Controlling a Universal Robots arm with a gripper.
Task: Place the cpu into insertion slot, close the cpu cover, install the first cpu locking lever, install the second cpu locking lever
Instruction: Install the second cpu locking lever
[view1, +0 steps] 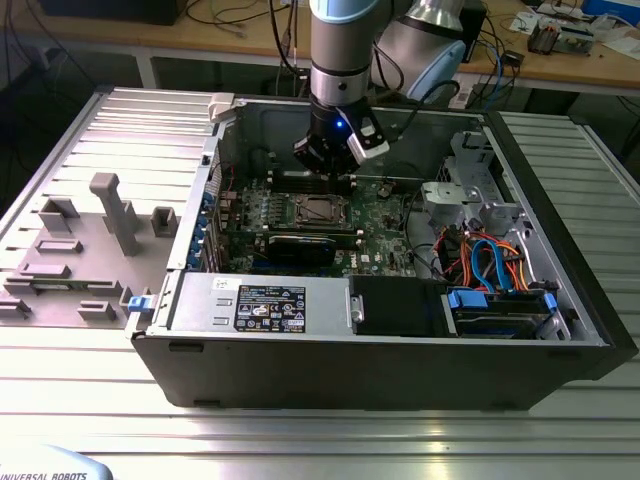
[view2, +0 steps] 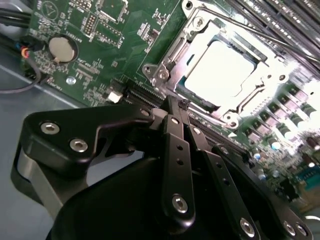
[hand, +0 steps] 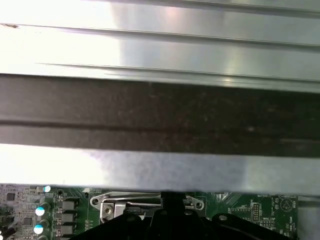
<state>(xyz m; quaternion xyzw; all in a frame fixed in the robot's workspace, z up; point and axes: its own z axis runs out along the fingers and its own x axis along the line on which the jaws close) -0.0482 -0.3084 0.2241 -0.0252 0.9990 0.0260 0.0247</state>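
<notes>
Hand (view2: 181, 106) shut beside cpu cover (view2: 197, 47); cpu (view2: 222, 75) seated.

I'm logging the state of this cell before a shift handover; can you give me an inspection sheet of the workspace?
Surface: ribbed metal table carrying an open computer case.
Job's things: the cpu sits in the insertion slot; the cpu cover lies closed around it.
Clutter: grey fixture blocks at the exterior view's left.
Grippers: the gripper shut, empty, by the cover's edge.
Cables: orange and blue cables inside the case; loose wires on the back bench.
Surroundings: wooden bench behind the cell.
</notes>
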